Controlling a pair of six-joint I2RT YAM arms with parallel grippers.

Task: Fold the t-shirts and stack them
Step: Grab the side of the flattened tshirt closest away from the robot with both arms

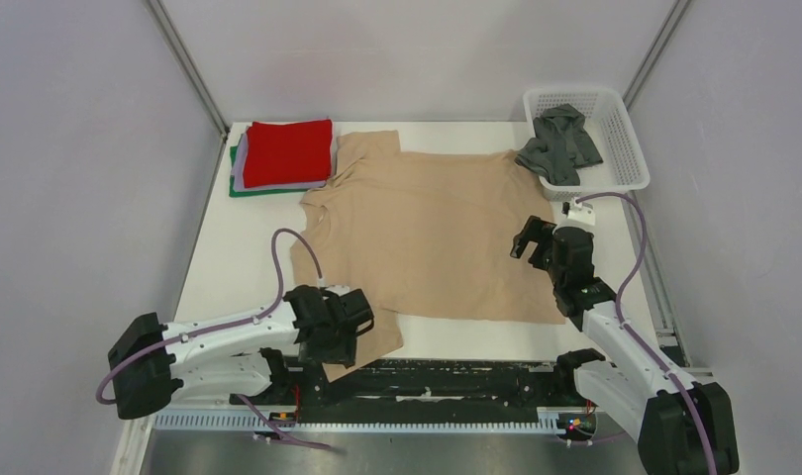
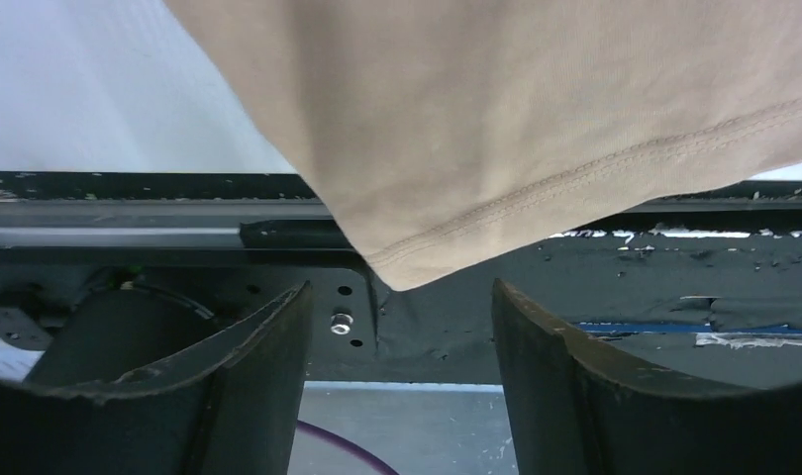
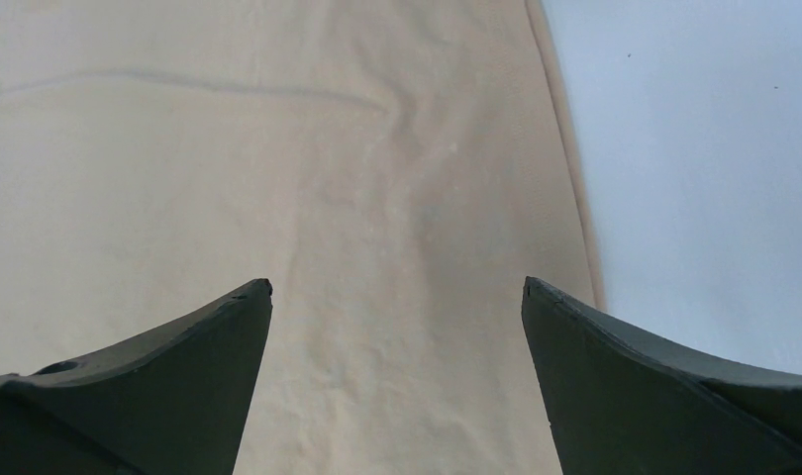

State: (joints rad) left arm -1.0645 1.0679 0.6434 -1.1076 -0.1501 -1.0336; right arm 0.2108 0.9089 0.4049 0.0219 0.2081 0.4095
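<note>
White table, level surface, three items resting directly on it. Tan t-shirt lies spread flat across the centre; its near-left corner overhangs the near edge. Folded stack sits at the far left, green shirt lowest, against the surface. White mesh basket stands at the far right corner.

The spread t-shirt lies centrally, folded stack at far left, basket holding another shirt at far right.
</note>
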